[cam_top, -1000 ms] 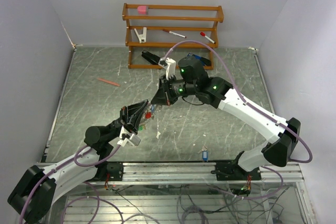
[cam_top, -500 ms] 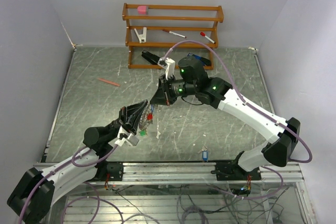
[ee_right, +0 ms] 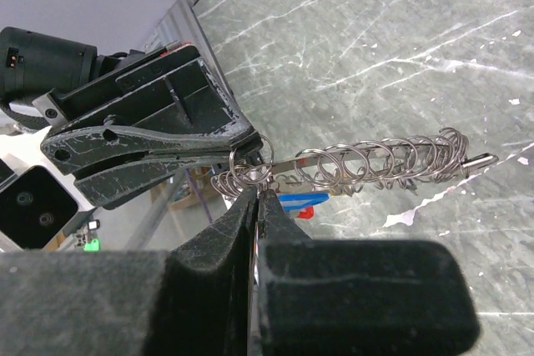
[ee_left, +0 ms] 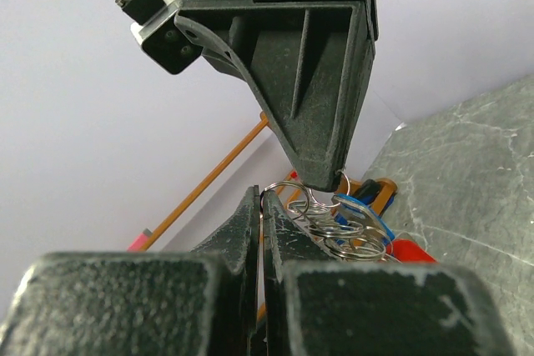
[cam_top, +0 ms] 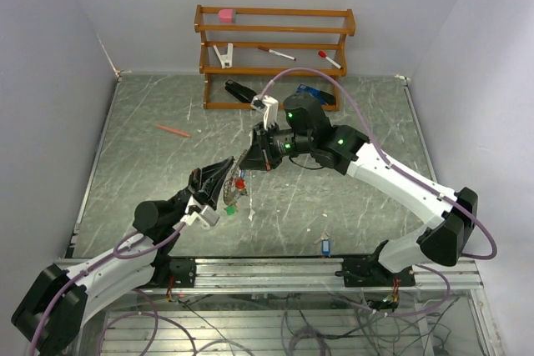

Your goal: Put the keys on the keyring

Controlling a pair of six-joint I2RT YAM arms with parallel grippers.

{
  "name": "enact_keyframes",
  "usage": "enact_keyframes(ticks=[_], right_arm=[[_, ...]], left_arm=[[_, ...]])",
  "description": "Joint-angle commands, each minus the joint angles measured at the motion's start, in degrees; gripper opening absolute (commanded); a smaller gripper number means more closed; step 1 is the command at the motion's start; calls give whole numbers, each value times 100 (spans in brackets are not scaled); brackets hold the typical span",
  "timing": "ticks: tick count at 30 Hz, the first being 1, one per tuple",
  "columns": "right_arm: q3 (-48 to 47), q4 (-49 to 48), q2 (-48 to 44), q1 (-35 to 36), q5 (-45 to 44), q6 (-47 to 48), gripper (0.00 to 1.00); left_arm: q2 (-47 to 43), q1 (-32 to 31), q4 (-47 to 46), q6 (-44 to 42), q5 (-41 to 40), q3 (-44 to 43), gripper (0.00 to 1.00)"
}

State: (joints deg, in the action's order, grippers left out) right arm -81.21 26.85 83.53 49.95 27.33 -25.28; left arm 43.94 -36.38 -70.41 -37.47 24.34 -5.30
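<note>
Wooden rack (cam_top: 275, 12) at my bench's (cam_top: 150, 172) far edge, pink block (cam_top: 226, 15) on top shelf, orange pencil (cam_top: 173, 130) lying apart.

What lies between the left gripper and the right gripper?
Just the keyring; the right wrist view shows left gripper and right gripper both shut on its wire, nearly tip to tip.

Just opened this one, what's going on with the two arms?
Both arms meet above the table, sharing the keyring. The left claw and the right claw are each shut on its thin wire, tip to tip. What looks like a blue-tagged key lies loose near the front edge, not yet on the ring.
</note>
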Motion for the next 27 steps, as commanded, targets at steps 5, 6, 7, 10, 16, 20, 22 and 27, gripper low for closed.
enact_keyframes(ticks=[5,6,7,10,16,20,22,27], right_arm=[[-47,-155,-231,3,-70,-1,0],[-26,-156,-236,5,-88,-3,0],[-8,-154,-247,0,-95,-7,0],[26,-142,-283,-43,-154,-24,0],[1,-201,-283,-77,-172,-43,0],[-7,-277,-232,-75,-119,-64,0],[-13,-310,-218,-78,-99,-62,0],[-29,-317,-178,-71,-86,-51,0]], left_arm=[[-120,-61,-506,176,-105,-227,7],[-139,-62,-485,193,-100,-230,7],[-152,-66,-476,215,-104,-231,7],[-179,-71,-450,316,-143,-262,7],[-262,-80,-324,432,-92,-280,7],[-294,-88,-239,447,-67,-309,7],[-298,-88,-219,467,-42,-318,7],[-278,-102,-235,483,-26,-324,7]])
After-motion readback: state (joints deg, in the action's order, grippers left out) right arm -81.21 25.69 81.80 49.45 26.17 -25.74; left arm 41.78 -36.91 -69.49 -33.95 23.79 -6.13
